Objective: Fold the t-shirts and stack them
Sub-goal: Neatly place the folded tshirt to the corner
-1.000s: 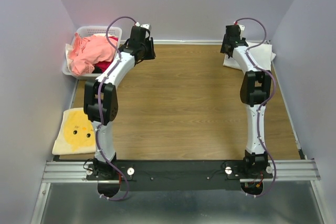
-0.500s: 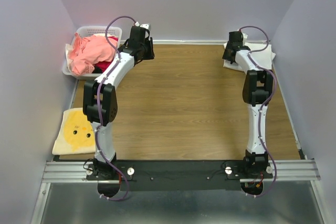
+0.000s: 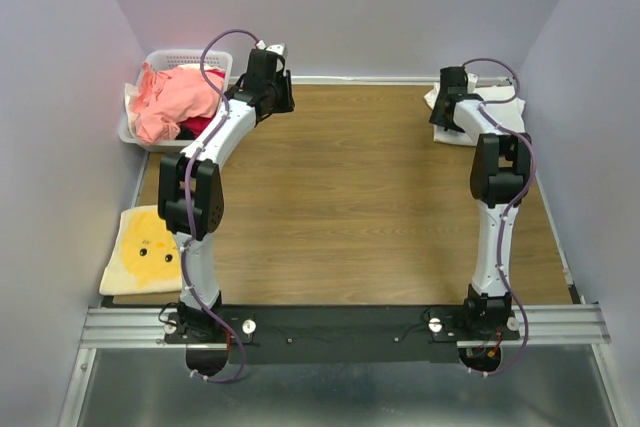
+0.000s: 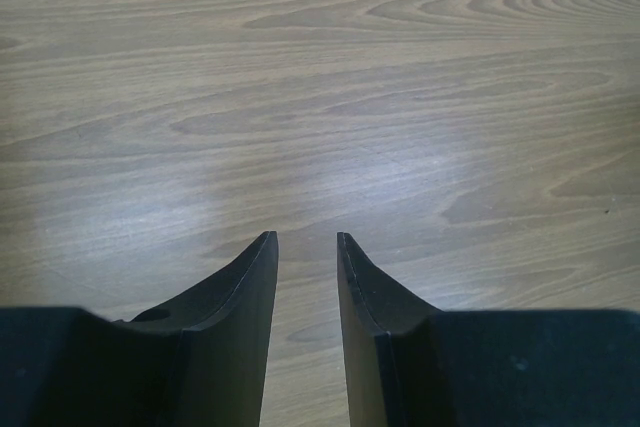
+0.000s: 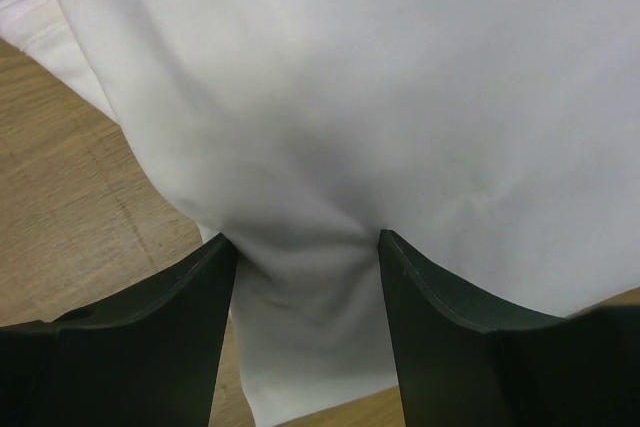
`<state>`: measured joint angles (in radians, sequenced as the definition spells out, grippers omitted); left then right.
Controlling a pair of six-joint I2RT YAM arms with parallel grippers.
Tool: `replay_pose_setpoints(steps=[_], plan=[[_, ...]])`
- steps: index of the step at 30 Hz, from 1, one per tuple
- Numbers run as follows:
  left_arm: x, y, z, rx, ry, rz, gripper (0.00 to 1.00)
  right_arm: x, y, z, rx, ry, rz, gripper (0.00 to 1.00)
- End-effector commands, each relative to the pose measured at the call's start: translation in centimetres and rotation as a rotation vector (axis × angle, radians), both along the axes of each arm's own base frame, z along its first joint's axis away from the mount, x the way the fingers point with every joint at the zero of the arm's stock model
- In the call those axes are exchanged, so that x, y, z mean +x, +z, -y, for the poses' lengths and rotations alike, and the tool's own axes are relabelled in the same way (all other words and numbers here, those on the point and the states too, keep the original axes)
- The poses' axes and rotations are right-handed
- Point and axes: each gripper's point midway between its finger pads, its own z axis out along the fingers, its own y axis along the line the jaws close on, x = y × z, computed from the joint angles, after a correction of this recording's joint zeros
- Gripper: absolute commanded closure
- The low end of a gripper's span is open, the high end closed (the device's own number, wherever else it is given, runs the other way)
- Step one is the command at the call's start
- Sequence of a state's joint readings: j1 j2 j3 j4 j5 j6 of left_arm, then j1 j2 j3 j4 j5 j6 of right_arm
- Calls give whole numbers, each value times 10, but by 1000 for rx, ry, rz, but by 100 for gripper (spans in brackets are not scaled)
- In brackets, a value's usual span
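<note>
A folded white t-shirt (image 3: 503,113) lies at the far right of the table; no print shows on it. My right gripper (image 3: 447,119) is down on its left edge. In the right wrist view the jaws stand wide apart and the fingertips (image 5: 225,247) press into the white cloth (image 5: 400,77), which puckers between them (image 5: 305,237). A salmon-pink t-shirt (image 3: 175,97) is heaped over a red one (image 3: 200,127) in the basket. My left gripper (image 3: 272,97) hovers right of the basket, slightly open and empty over bare wood (image 4: 305,235).
The white lattice basket (image 3: 190,55) stands at the far left corner. A folded yellow cloth with a chick face (image 3: 145,247) lies at the near left edge. Purple walls close in on three sides. The wooden table (image 3: 340,187) stretches between the arms.
My right gripper has swung right and a little nearer, from the shirt's far-left corner onto its left edge. The left arm has not moved.
</note>
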<state>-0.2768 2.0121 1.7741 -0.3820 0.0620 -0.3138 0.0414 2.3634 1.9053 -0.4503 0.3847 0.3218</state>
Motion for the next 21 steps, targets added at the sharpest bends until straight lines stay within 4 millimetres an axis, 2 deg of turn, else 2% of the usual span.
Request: replay_pose_setpoints(steps=[1,10,15,20,21], plan=[[-2,20,4,-25,-25,48,61,-60,-63,46,-56,-88,-286,34],[-3,22,1,-23,-11,50,61,-47,-69,74,-17,-152,-269,34],[-3,24,1,-24,-9,49,61,-38,-75,79,-23,-153,-264,34],[-2,22,2,-21,-10,44,61,-22,-70,79,-13,-146,-231,34],[-2,22,1,-18,-9,43,61,-16,-63,78,-8,-147,-210,34]])
